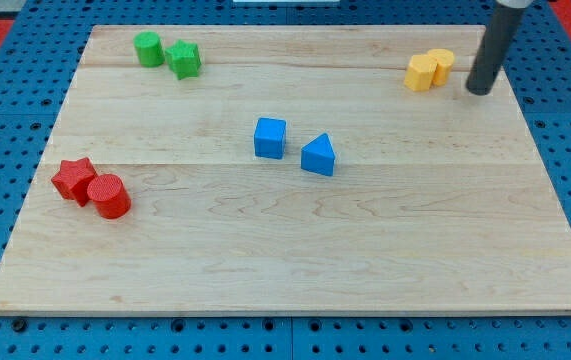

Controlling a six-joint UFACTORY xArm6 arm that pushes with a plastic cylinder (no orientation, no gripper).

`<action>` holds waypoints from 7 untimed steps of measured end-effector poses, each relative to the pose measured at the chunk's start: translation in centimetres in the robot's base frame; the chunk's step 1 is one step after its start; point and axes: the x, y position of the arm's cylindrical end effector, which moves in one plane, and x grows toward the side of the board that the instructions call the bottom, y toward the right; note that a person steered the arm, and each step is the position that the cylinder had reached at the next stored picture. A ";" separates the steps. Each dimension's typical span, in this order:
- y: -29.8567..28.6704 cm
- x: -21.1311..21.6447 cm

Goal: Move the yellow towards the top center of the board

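Two yellow blocks sit touching near the board's top right: a yellow hexagon-like block (pixel 421 73) and a yellow cylinder (pixel 442 64) just right of it and slightly higher. My tip (pixel 480 90) rests on the board right of the yellow pair, a small gap from the cylinder. The dark rod rises from it out of the view's top edge.
A green cylinder (pixel 148 49) and a green star (pixel 184 59) sit at the top left. A blue cube (pixel 270 138) and a blue triangle (pixel 318 156) sit mid-board. A red star (pixel 74 180) and a red cylinder (pixel 110 196) sit at the left. The wooden board (pixel 295 260) lies on blue pegboard.
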 end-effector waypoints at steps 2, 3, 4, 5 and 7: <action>-6.8 -5.3; -7.9 -5.3; -4.2 -4.9; -2.5 -3.9; -6.2 -0.1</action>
